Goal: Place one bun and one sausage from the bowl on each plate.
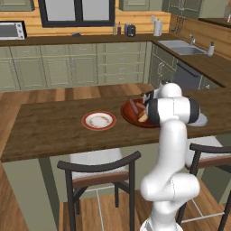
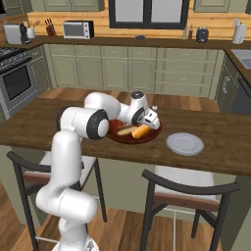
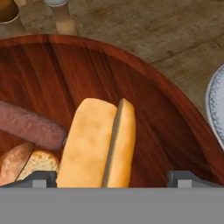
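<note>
On the wooden counter (image 1: pixel 54 128) in my left base view, the red-rimmed cream plate (image 1: pixel 99 120) sits bare, to the left of the reddish-brown bowl (image 1: pixel 128 113) and apart from it. I can make out a dark sausage (image 1: pixel 133 106) lying in the bowl and a pale bun end (image 1: pixel 142 118) at its near side. My arm's elbow covers the right part of the bowl, and the edge of the pale grey plate (image 1: pixel 203 121) peeks out from behind it. Two dark chairs stand against the counter's near side.

From the right base view, I see the gripper (image 2: pixel 155 119) low over the bowl (image 2: pixel 128 138), at its right side. A golden bun (image 2: pixel 140 131) lies just below the hand, with a second bun (image 2: pixel 124 130) beside it to the left. The grey plate (image 2: pixel 185 143) is bare, just right of the bowl and not touching it.

Through the hand view, my two finger tips (image 3: pixel 41 179) stand wide apart at the bottom edge, holding nothing. The split bun (image 3: pixel 96 144) lies between them, lengthwise toward me. To its left I see a sausage (image 3: pixel 30 125), and below that another bun (image 3: pixel 24 164). The bowl's rim (image 3: pixel 175 100) curves across, and the grey plate's edge (image 3: pixel 215 107) shows at the right.
</note>
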